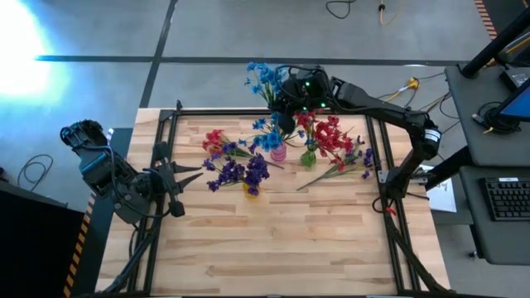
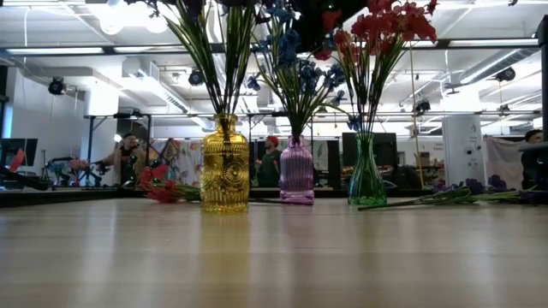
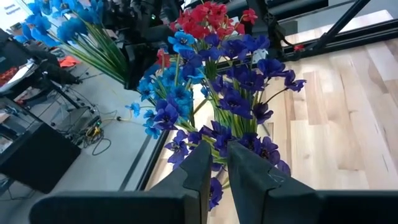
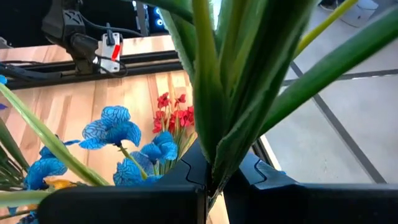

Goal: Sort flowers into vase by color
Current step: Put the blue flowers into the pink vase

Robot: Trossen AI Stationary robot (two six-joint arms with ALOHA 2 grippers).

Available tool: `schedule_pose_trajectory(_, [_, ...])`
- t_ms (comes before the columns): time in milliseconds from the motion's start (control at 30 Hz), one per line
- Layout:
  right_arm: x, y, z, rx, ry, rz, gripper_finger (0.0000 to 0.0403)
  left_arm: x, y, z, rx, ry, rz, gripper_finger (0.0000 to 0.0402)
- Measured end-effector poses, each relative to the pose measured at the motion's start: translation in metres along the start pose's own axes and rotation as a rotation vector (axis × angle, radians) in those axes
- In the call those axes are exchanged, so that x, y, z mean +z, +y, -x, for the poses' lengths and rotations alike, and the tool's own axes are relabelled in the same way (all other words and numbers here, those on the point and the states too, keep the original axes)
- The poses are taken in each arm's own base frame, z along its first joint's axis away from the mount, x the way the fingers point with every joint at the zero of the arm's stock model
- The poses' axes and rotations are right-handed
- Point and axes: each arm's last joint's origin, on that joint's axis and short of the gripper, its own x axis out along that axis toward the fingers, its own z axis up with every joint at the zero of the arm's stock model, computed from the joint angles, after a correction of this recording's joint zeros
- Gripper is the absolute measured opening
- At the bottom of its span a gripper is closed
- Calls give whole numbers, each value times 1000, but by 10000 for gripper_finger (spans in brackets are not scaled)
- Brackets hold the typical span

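Right pincer: the right pincer (image 4: pixel 208 183) is gripping a bunch of green stems, and the blue flowers (image 1: pixel 265 79) on that bunch are hanging past the bench edge at upper centre of the high view
Left pincer: the left pincer (image 3: pixel 214 165) is waiting clenched and empty at the left side of the bench (image 1: pixel 273 240), pointing at the purple blooms
Vases: the yellow vase (image 2: pixel 225 167) is holding purple, the pink vase (image 2: pixel 296 174) blue, the green vase (image 2: pixel 366 177) red
Loose flowers: red sprigs (image 1: pixel 217 142) are lying left of the vases, purple sprigs (image 1: pixel 352 163) to the right
Doing it well: I think the bunch should be lowered stems-first, straight above the pink vase mouth, without brushing its neighbours
Room: an open workshop with people far behind the bench
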Motion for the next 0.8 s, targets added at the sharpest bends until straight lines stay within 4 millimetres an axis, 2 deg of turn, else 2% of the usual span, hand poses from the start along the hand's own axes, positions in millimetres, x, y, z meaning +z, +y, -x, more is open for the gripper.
schedule_pose_trajectory(433, [-20,1,-13,6,33,-10,18,0,0,0,0,0,6,38])
schedule_pose_trajectory(800, [-22,0,-20,-14,-33,21,18,0,0,0,0,0,7,38])
